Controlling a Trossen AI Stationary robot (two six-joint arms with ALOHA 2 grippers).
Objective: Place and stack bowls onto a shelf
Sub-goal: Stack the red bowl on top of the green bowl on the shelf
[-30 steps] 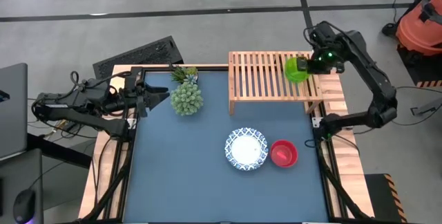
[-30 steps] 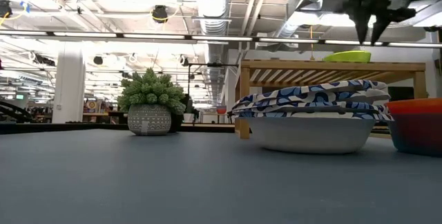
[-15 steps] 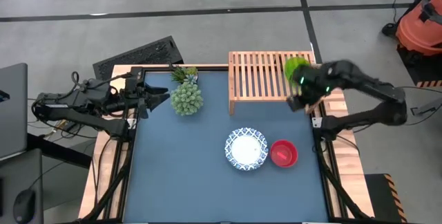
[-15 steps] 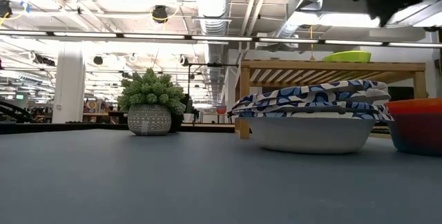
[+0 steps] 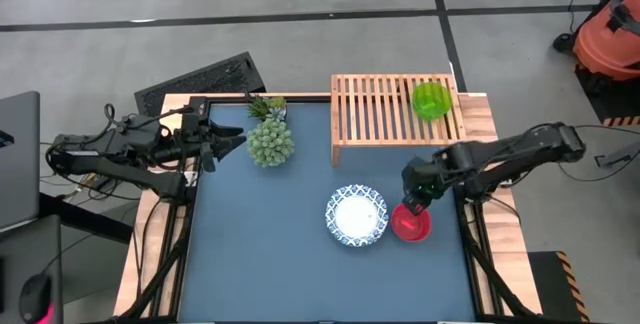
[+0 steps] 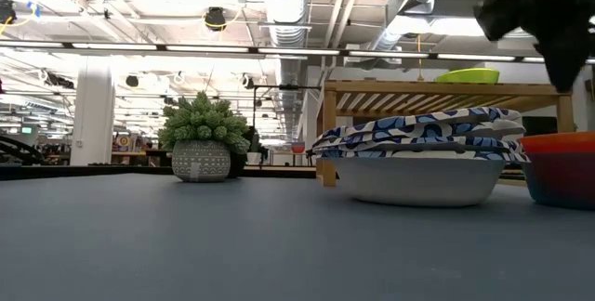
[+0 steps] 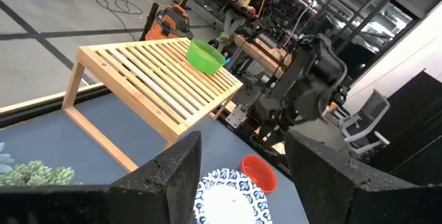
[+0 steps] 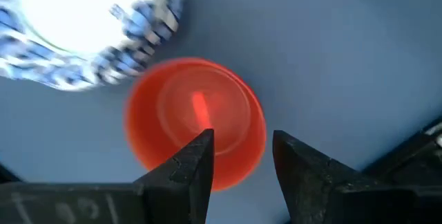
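The lime green bowl [image 5: 431,100] sits upright on the right end of the light-wood shelf [image 5: 380,109], which stands at the table's far right. A white bowl with a blue patterned rim [image 5: 356,215] and a red bowl [image 5: 411,223] rest side by side on the blue tabletop in front of the shelf. My right gripper [image 5: 414,202] hovers open just above the red bowl [image 8: 195,131], fingers pointing down and touching nothing. In the low view it [image 6: 567,73] hangs clear of the bowl's rim [image 6: 558,141]. My left gripper [image 5: 236,141] waits open at the table's left edge.
A spiky green plant in a grey pot [image 5: 270,141] stands at the far side, left of the shelf. The blue tabletop [image 5: 260,254] stretches bare across the near and left parts. An orange vacuum [image 5: 610,34] sits on the floor beyond the right arm.
My right gripper has left the green bowl on the shelf and swung toward the table's near edge and down. It now hangs over the red bowl. The green bowl has stayed on the shelf's right end.
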